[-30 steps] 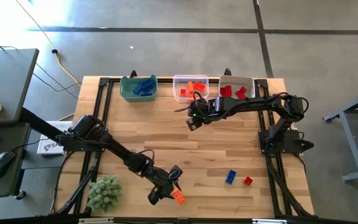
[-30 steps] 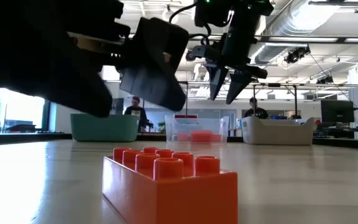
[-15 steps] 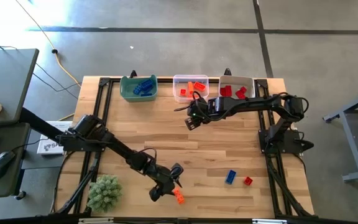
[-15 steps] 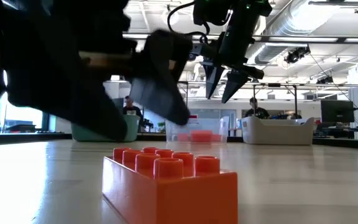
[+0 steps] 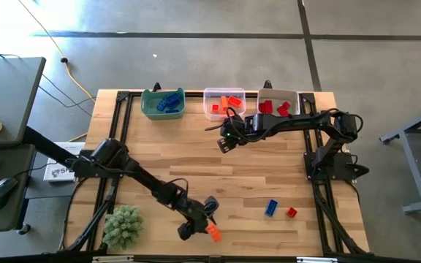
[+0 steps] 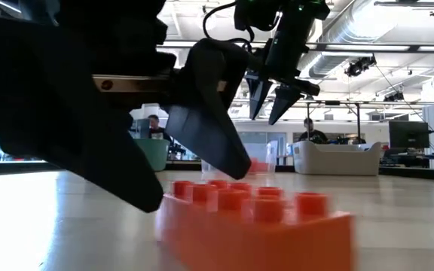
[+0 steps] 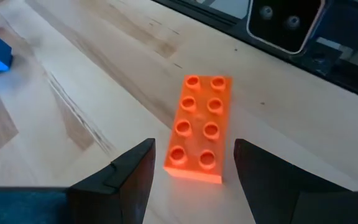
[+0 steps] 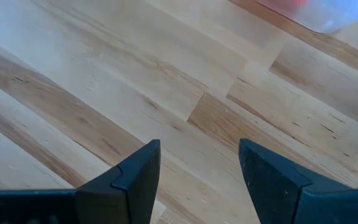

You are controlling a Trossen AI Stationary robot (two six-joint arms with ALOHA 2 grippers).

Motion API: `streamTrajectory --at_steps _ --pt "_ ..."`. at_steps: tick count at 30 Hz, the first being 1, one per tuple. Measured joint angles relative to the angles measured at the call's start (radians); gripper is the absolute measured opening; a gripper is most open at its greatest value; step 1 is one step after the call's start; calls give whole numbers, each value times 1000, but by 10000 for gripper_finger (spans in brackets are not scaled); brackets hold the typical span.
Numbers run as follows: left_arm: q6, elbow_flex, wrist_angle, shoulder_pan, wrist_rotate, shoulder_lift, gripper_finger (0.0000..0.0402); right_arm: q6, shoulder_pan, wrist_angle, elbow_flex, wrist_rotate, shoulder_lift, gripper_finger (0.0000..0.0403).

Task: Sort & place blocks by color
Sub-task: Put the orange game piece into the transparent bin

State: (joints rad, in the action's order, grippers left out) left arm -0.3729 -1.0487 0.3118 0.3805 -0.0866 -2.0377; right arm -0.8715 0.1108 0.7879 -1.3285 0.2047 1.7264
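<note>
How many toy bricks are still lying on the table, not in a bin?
3. A small orange studded plastic brick lies at the left gripper; a small blue plastic brick and a small red plastic brick lie close together farther right. None seems hidden.

text: none legible | labels: none | brands: none | numbers: none

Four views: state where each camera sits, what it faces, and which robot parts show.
High: overhead, straight down on table; both arms.
Low: tabletop height, facing the room; orange block close, left gripper at it.
Left wrist: past open fingers at the orange block.
Right wrist: past open right gripper at bare wood.
Shared: the orange block shows in high, low and left wrist.
</note>
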Motion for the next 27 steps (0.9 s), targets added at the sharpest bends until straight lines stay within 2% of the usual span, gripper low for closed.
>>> streamTrajectory --at_steps 21,24,27 --pt "23 -37 -13 -5 -16 -48 207 -3 0 -2 0 -1 0 206" --pt "26 -44 -11 -5 -18 -47 190 -3 0 -2 0 -2 0 206" --pt "48 -44 -45 -10 -19 -48 157 -10 0 -2 0 -2 0 206"
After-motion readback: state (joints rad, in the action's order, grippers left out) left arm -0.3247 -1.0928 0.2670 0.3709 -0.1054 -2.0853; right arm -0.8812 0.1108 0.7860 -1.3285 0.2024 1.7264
